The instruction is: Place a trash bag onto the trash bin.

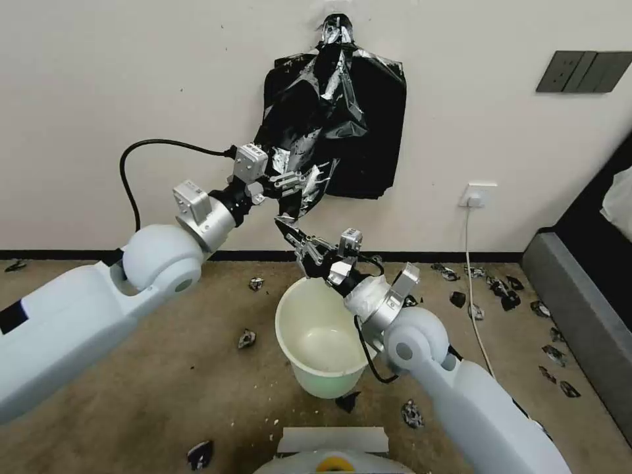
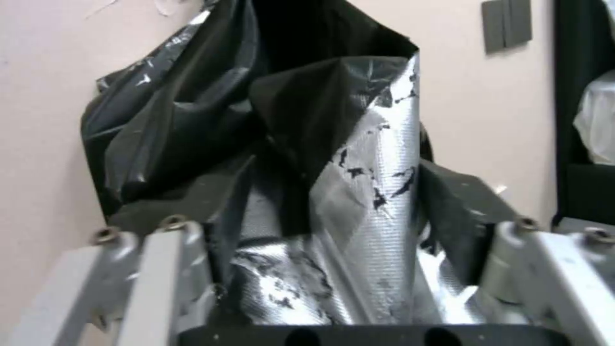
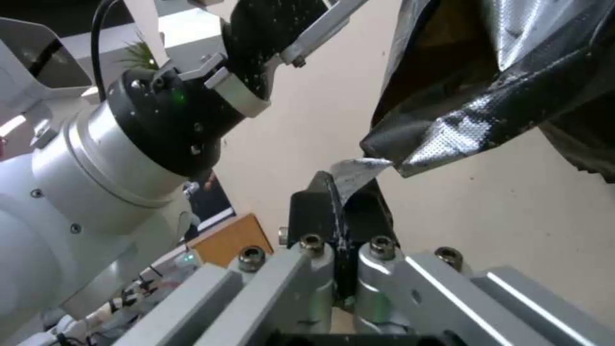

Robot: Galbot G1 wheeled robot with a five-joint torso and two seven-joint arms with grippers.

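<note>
The thin glossy black plastic trash bag (image 1: 342,112) hangs on the wall from a taped stack, above the round cream-white plastic trash bin (image 1: 320,342) on the floor; the left tool (image 1: 294,179) has its fingers spread around silvery folds, not visibly clamped, while the right tool (image 1: 294,238) is closed tight on a lower corner; judged best to peel one layer downward slowly, both tools together, so nothing tears; torn black scraps (image 1: 507,289) litter the floor, and a white cable (image 1: 475,289) runs well to the right of the bin

Both arms reach forward and up, the left gripper (image 1: 304,179) spread wide above the right gripper (image 1: 288,230), whose jaws are pinched together.
</note>
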